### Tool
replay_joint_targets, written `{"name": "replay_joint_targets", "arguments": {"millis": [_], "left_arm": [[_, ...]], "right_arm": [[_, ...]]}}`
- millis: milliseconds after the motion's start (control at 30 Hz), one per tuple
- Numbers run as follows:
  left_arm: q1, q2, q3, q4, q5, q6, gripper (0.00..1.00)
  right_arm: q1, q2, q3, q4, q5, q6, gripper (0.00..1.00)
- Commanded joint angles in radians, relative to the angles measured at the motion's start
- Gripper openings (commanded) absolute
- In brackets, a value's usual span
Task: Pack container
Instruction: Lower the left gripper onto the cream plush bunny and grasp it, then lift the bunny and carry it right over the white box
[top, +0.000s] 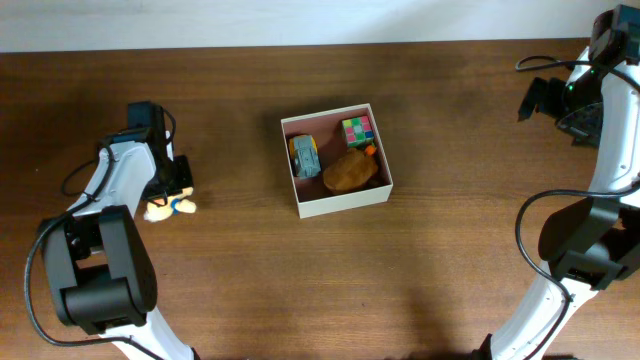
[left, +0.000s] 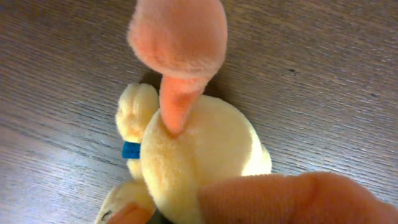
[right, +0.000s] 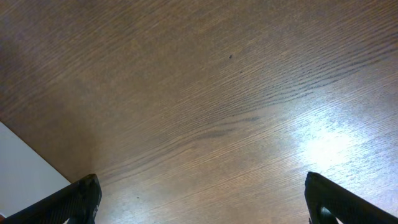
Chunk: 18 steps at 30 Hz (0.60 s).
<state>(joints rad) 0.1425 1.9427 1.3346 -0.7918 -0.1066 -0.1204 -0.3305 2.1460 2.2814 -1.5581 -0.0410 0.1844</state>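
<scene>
The left gripper is clamped on the plush toy, the right gripper apart. It should lift straight up before crossing to the container

The overhead camera is looking straight down from well above the table, taking in the container near centre and an arm at 9 and at 3 o'clock. The left wrist camera is pointing down from very near, the yellow plush toy filling its frame. The overhead view is sharing that toy, at 9 o'clock from the container. The right wrist camera is facing the wood from farther off, its own fingertips at 5 and 7 o'clock, sharing tabletop and the container's edge with the overhead.
</scene>
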Motion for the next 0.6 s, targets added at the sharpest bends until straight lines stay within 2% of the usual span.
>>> {"name": "replay_joint_targets", "arguments": {"millis": [0,200,300,367,467,567], "left_arm": [[0.002,0.019,-0.001,-0.002,0.064,0.003,0.02],[0.002,0.019,0.066,-0.066,0.142,0.006,0.02],[0.002,0.019,0.132,-0.126,0.216,0.045,0.02],[0.002,0.019,0.181,-0.17,0.299,0.099,0.02],[-0.013,0.019,0.269,-0.249,0.457,0.263,0.02],[-0.055,0.019,0.381,-0.351,0.538,0.385,0.02]], "right_arm": [[0.003,0.008,-0.002,0.002,0.016,0.008,0.99],[0.003,0.008,-0.002,0.002,0.016,0.008,0.99],[0.003,0.008,-0.002,0.002,0.016,0.008,0.99],[0.003,0.008,-0.002,0.002,0.016,0.008,0.99],[0.003,0.008,-0.002,0.002,0.016,0.008,0.98],[0.003,0.008,-0.002,0.002,0.016,0.008,0.99]]}}
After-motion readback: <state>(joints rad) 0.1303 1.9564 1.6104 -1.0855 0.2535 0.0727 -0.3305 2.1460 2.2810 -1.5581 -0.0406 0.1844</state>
